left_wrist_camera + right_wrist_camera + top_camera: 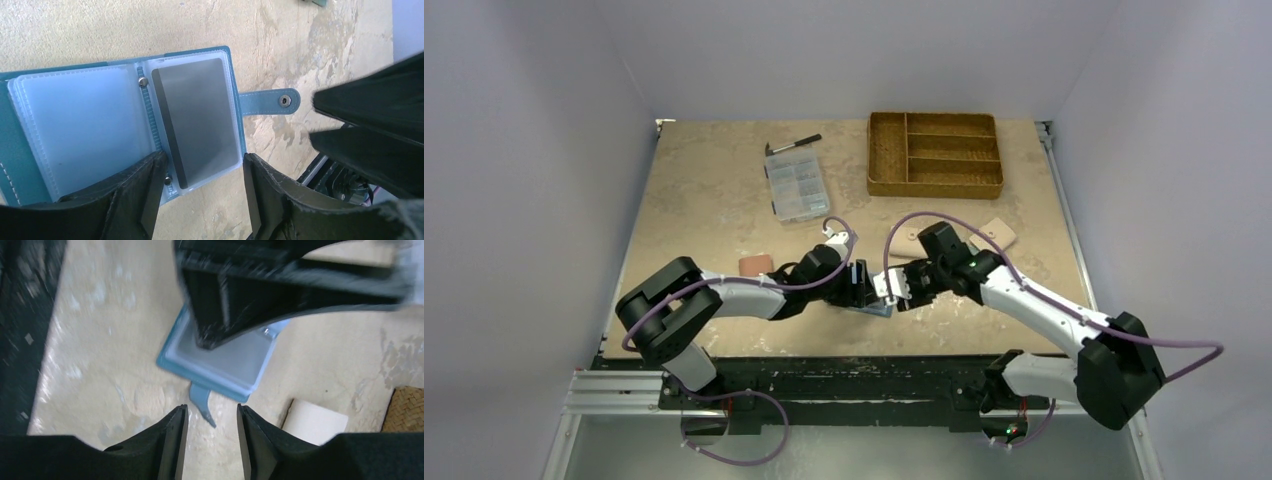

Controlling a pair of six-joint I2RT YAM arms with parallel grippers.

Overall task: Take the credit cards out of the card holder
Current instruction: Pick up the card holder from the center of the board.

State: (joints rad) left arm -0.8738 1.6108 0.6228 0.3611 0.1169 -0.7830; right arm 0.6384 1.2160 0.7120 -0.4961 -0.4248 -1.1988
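Observation:
The card holder point(80, 125) lies open on the table, teal blue outside with clear plastic sleeves inside. A greyish credit card point(200, 120) with a dark band along one long edge sits in the right-hand sleeve. The left-hand sleeve looks milky, and I cannot tell what it holds. The snap tab point(270, 102) sticks out to the right. My left gripper point(202, 187) is open just above the sleeve's near end, one finger over the spine, the other at the holder's outer edge. My right gripper point(211, 415) is open and holds nothing, with the tab's tip point(202, 407) just ahead of its fingertips. From above, both grippers meet over the holder point(876, 308).
A pink wallet point(756, 264) lies behind the left arm. Two beige wallets point(999, 232) lie behind the right arm, one close to my right fingers point(315, 422). Further back are a wicker tray point(934, 153), a clear parts box point(794, 187) and a hammer point(792, 145).

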